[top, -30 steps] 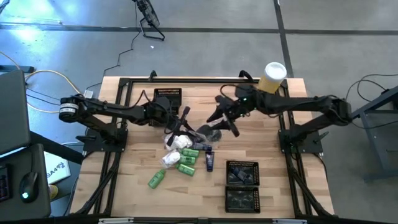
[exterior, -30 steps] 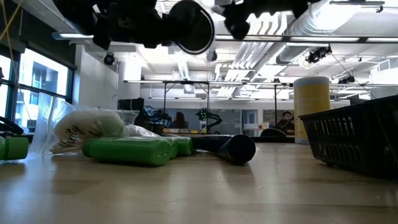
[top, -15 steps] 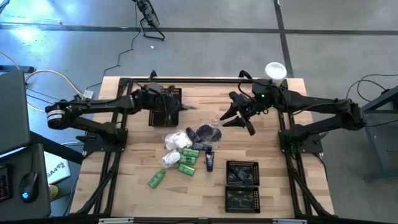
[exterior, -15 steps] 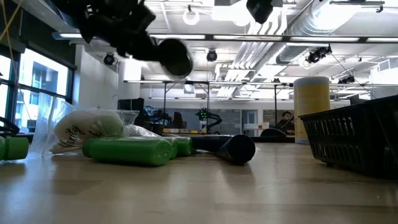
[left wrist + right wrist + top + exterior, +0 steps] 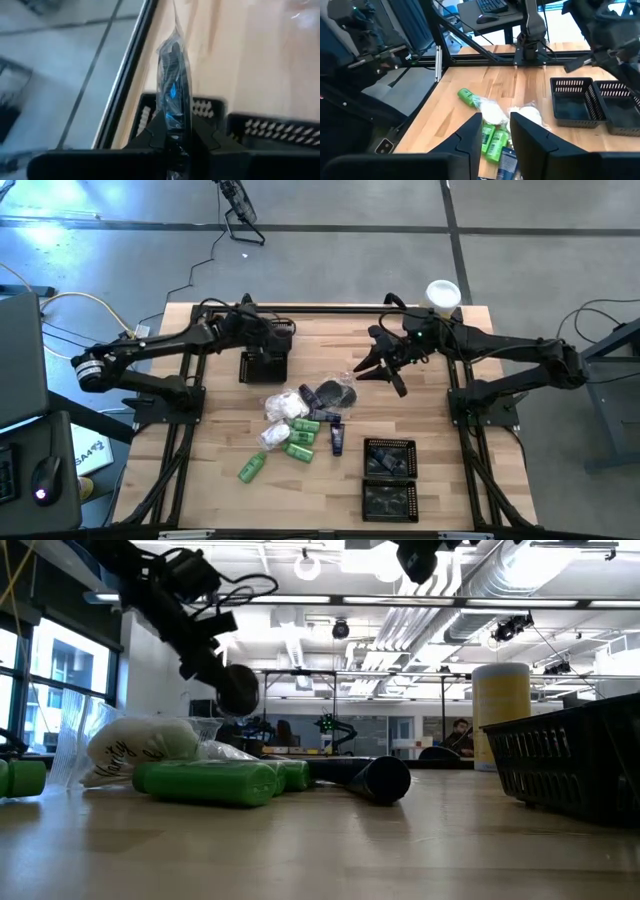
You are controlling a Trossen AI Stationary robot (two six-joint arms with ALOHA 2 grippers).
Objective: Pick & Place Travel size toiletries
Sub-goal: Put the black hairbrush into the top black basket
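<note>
My left gripper [image 5: 276, 332] hovers over the black mesh tray [image 5: 263, 366] at the table's far left, shut on a round dark flat case [image 5: 237, 690] in clear wrap. The other toiletries lie in a pile mid-table: green bottles [image 5: 302, 448], white crinkly packets [image 5: 285, 406], dark blue tubes [image 5: 337, 440] and a dark round case [image 5: 329, 392]. One green bottle [image 5: 251, 468] lies apart, nearer the near edge. My right gripper [image 5: 384, 368] hangs open above the table, right of the pile, touching nothing. Its wrist view shows the bottles [image 5: 492, 140] and packets [image 5: 493, 112] ahead. My left gripper pinches the round flat case [image 5: 172, 100] between its two fingers, gripping its flat faces near the rim, so the wrist view sees it edge-on. Clear wrap [image 5: 175, 35] sticks out beyond the case. The case is lifted clear, above the tray's rim [image 5: 200, 107].
Two more black mesh trays [image 5: 389, 457] [image 5: 389, 500] sit near the table's right near corner. A tall yellow cylinder with a white lid [image 5: 441, 297] stands at the far right edge. Black frame rails [image 5: 320, 310] run along the table's sides. Bare wood lies between pile and trays.
My left gripper has carried the round case away from the pile and toward the table's far left, ending over the mesh tray, still shut on it. My right gripper drew back from the pile toward the right, then held still.
</note>
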